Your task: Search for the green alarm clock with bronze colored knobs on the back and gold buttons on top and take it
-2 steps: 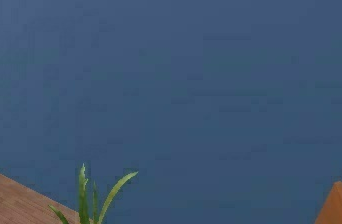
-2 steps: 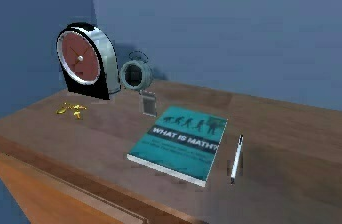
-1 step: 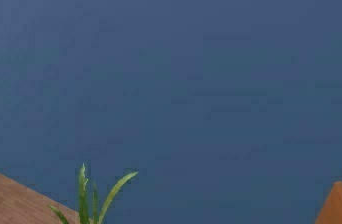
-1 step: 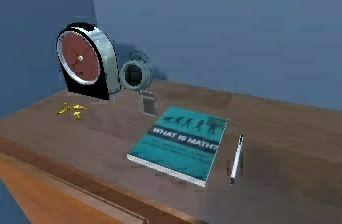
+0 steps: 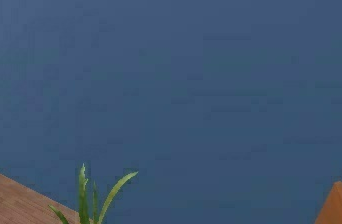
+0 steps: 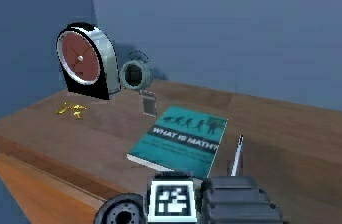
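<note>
We judge the small grey-green round thing (image 6: 136, 72), at eleven o'clock from the tool (image 6: 119, 212) on the desk's (image 6: 39, 140) far side, the likeliest alarm clock. A red-faced clock (image 6: 79, 60) stands just beside it at nine o'clock. We cannot tell whether the tool holds anything; the reach should cross the teal book (image 6: 179, 135) and stop short of the wall (image 6: 279, 40) close behind.

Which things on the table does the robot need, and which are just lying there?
For the job: small greyish round clock, likely the alarm clock.

Just lying about: red-faced clock, small gold thing, teal book, pen, plant.
</note>
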You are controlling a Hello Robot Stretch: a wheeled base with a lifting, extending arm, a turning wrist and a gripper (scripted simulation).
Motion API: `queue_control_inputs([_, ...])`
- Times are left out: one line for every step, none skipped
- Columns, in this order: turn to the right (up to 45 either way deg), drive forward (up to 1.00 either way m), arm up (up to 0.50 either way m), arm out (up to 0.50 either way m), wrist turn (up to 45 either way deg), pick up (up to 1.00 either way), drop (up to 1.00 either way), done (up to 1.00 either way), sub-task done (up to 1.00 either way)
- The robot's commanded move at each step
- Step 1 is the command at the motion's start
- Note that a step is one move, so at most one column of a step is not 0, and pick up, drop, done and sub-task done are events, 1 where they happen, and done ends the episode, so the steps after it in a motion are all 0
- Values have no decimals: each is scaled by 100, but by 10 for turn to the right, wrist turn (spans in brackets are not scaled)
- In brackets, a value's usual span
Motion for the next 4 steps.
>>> queue_control_inputs([0,0,0,44,0,0,0,0,0])
queue_control_inputs([0,0,0,0,450,0,0,0,0])
queue_control_inputs([0,0,0,0,450,0,0,0,0])
queue_control_inputs([0,0,0,0,450,0,0,0,0])
